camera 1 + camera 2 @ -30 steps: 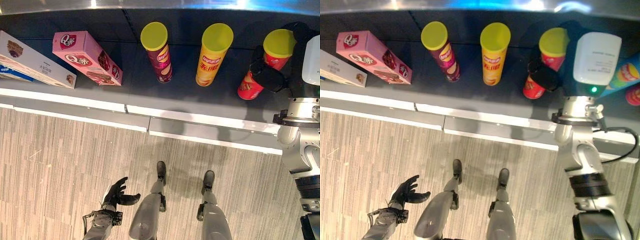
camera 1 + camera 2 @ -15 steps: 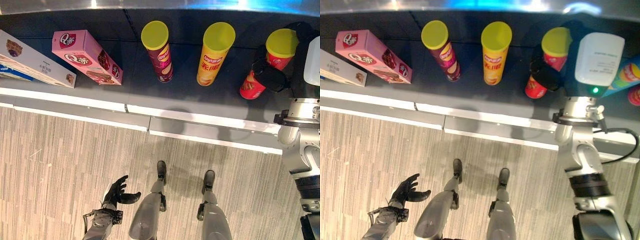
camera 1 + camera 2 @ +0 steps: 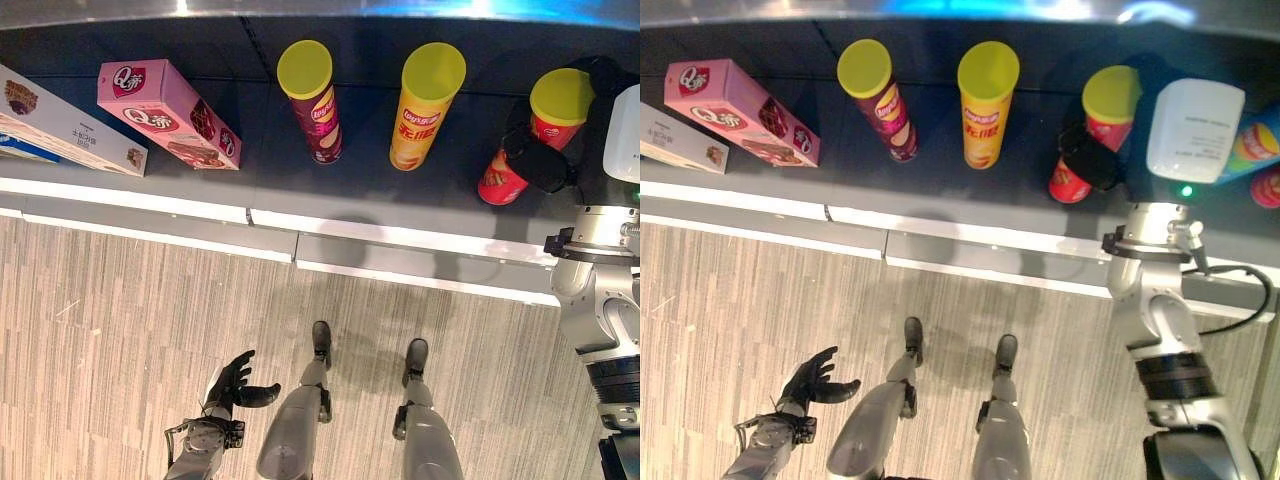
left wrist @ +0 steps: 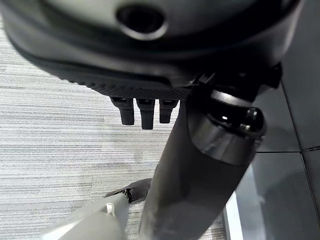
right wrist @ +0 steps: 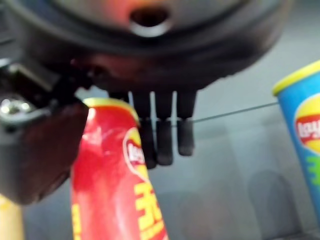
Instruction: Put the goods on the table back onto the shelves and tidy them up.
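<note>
Left eye view: the right hand [image 3: 540, 158] reaches onto the dark shelf [image 3: 200, 185], thumb across the red can [image 3: 528, 135]; the left hand [image 3: 236, 384] hangs low over the floor, fingers relaxed, holding nothing; right eye view adds a blue can [image 3: 1258, 145] just past the wrist; right wrist view: fingers [image 5: 165, 135] extended beside the can, thumb against it.

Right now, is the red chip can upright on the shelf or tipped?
Tipped. The red chip can leans at a slant, lid up, held in the right hand.
</note>
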You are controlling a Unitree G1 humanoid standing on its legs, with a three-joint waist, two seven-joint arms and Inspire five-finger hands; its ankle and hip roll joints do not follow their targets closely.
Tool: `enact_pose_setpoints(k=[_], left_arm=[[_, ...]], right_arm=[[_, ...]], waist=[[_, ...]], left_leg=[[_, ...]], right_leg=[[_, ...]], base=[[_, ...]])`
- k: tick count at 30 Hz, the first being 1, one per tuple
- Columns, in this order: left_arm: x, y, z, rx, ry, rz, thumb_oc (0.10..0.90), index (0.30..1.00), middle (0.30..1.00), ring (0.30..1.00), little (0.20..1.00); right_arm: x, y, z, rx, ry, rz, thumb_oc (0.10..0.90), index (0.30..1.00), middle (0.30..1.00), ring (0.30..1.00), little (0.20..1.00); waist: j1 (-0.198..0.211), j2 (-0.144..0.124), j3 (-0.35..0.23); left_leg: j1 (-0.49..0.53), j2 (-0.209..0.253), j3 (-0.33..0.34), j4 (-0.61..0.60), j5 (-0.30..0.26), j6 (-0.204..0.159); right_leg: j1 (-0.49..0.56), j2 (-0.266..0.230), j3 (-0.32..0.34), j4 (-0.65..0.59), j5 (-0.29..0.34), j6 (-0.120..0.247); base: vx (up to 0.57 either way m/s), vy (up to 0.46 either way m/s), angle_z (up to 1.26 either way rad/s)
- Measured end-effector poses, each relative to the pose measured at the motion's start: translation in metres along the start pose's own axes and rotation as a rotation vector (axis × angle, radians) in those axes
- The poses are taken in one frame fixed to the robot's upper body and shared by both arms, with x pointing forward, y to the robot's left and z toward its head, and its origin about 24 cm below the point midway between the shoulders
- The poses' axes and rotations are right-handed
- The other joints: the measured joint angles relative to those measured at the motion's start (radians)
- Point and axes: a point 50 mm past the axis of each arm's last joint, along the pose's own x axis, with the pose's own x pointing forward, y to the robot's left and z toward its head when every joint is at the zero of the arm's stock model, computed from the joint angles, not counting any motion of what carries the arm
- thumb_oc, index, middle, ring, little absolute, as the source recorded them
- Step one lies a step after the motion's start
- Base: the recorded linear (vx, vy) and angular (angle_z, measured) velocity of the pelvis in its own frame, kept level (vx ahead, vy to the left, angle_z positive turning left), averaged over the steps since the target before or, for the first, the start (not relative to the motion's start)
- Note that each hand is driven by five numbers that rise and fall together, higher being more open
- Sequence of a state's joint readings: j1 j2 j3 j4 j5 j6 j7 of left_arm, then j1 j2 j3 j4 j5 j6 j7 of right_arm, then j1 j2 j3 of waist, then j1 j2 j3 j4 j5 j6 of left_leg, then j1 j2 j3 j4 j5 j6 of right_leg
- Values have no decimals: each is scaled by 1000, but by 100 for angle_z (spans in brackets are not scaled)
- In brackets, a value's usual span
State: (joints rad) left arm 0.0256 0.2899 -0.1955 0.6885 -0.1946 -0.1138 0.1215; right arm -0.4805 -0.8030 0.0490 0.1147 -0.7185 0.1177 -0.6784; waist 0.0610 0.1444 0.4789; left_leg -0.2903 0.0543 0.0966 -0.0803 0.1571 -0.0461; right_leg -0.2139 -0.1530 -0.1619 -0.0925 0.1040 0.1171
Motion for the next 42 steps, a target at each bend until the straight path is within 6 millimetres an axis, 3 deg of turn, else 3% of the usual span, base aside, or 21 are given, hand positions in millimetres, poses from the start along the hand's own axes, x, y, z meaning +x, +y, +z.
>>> enact_pose_setpoints(k=[10, 22, 24, 25, 26, 27, 42], left_arm=[[0, 0, 0, 0, -1, 1, 800, 900, 900, 900, 900], [0, 0, 1, 0, -4, 1, 800, 900, 900, 900, 900], [0, 0, 1, 0, -4, 1, 800, 900, 900, 900, 900], [0, 0, 1, 0, -4, 1, 800, 900, 900, 900, 900], [0, 0, 1, 0, -4, 1, 800, 900, 900, 900, 900], [0, 0, 1, 0, -4, 1, 800, 900, 900, 900, 900], [2, 1, 4, 2, -12, 2, 800, 900, 900, 900, 900]], right_arm=[[12, 1, -6, -10, 39, -42, 400, 300, 300, 300, 300], [12, 1, -6, -1, 45, -42, 400, 300, 300, 300, 300], [12, 1, -6, 5, 49, -41, 563, 545, 545, 545, 545], [12, 1, -6, 8, 51, -41, 595, 592, 592, 592, 592], [12, 1, -6, 10, 52, -42, 733, 799, 799, 799, 799], [12, 1, -6, 12, 53, -43, 800, 900, 900, 900, 900], [8, 5, -5, 51, 83, -42, 800, 900, 900, 900, 900]], waist=[[2, 0, 0], [9, 0, 0], [8, 0, 0], [7, 0, 0], [7, 0, 0], [7, 0, 0], [0, -9, 6]], left_leg=[[-11, 0, 0, 0, 0, 0], [-11, -1, -4, 0, 1, 1], [-11, -1, -4, 0, 1, 1], [-11, -1, -4, 0, 1, 1], [-11, -1, -4, 0, 1, 1], [-11, -1, -4, 0, 1, 1], [-12, -1, -4, 0, 1, 1]], right_leg=[[-11, -1, -1, 0, 0, 0], [-8, -1, -5, 0, 0, 0], [-8, -1, -5, 0, 0, 0], [-8, -1, -5, 0, 0, 0], [-8, -1, -5, 0, 0, 0], [-9, -1, -5, 0, 0, 0], [-8, -1, -6, 0, 0, 0]], base=[[0, 0, 0], [0, 0, 0], [0, 0, 0], [0, 0, 0], [0, 0, 0], [0, 0, 0], [0, 0, 0]])
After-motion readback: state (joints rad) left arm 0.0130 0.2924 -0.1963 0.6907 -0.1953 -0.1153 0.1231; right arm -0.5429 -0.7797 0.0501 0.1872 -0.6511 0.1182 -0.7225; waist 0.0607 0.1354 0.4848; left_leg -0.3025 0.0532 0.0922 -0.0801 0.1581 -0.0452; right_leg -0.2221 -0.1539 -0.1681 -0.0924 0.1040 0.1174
